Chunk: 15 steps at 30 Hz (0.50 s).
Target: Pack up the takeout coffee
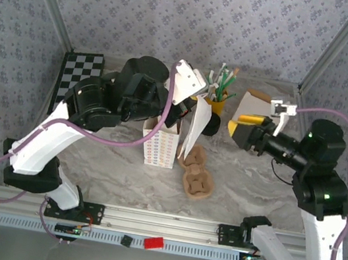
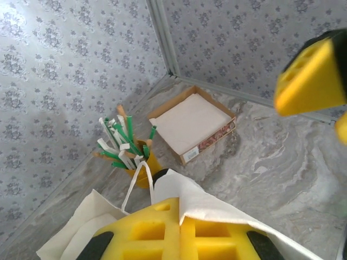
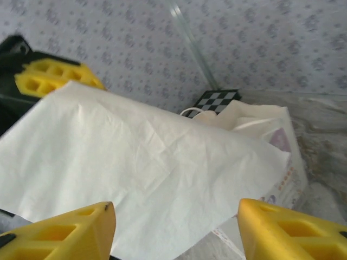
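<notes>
Hiding most of the takeout coffee [image 1: 213, 125]: bag flap [image 1: 195, 130] clamped in left jaws, right jaws apart.

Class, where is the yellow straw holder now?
Top view: the yellow straw holder stands at the table's far middle, behind the white paper bag, left of the cardboard box.

One white dotted paper bag [image 1: 160, 146] stands in the middle of the desk [image 1: 264, 192]. One brown pulp cup carrier [image 1: 197, 177] lies just beside it. One yellow pot [image 1: 216, 104] of green and white straws [image 1: 222, 81], too crowded to count, sits near the far edge, with one dark cup [image 1: 211, 124] just before it. One flat box [image 1: 250, 104] lies toward the far right corner, and one checkerboard [image 1: 80, 73] at the far left.
</notes>
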{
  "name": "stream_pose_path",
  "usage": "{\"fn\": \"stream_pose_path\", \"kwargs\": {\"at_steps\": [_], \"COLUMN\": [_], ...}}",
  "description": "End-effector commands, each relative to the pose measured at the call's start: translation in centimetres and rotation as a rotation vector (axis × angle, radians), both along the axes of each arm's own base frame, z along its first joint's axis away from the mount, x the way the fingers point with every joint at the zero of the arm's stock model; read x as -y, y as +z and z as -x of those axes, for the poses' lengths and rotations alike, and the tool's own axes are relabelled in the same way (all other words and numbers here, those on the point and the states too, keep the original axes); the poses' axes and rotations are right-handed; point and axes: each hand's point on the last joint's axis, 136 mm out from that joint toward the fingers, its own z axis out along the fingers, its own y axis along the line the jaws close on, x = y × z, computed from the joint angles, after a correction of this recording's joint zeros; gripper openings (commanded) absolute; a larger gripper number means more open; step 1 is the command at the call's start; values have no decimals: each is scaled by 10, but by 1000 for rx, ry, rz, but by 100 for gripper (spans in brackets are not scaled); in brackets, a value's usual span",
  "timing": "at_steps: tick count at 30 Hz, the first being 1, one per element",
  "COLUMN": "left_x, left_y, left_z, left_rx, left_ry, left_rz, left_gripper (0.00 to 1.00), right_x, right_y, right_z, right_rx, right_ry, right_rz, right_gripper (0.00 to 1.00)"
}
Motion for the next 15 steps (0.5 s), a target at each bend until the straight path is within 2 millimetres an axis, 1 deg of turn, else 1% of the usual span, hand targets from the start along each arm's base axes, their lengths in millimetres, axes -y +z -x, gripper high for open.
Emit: {"fn": "stream_pose_path", "kwargs": {"at_steps": [1, 3, 4, 5, 8, 12, 15], "left_x": [-2, -4, -4, -4, -3, -3, -5], "left_y": [0, 0, 0, 0, -2, -2, -1], "left_z": [13, 16, 18, 18, 20, 19, 21], "left_rx": [-24, -39, -46, -52, -64, -94, -117], "left_ry": [-73, -82, -88, -92, -99, -88, -80], "left_rz": [-10, -8, -6, -6, -17, -25, -27], "left_gripper": [0, 0, 0, 0, 0, 0, 0], "right_x": [-18, -26, -31, -37, -54, -64, -65], "right_y": [8, -4, -8, -11, -20, -38, -48], "right_z": [3, -3, -6, -6, -3, 0, -2], "right_rx": [238, 279, 300, 332, 436, 514, 551], "right_ry": [95, 112, 116, 141, 224, 303, 298], "right_rz": [85, 159, 195, 224, 314, 416, 498], "right_gripper": [67, 70, 74, 77, 82, 91, 96]}}
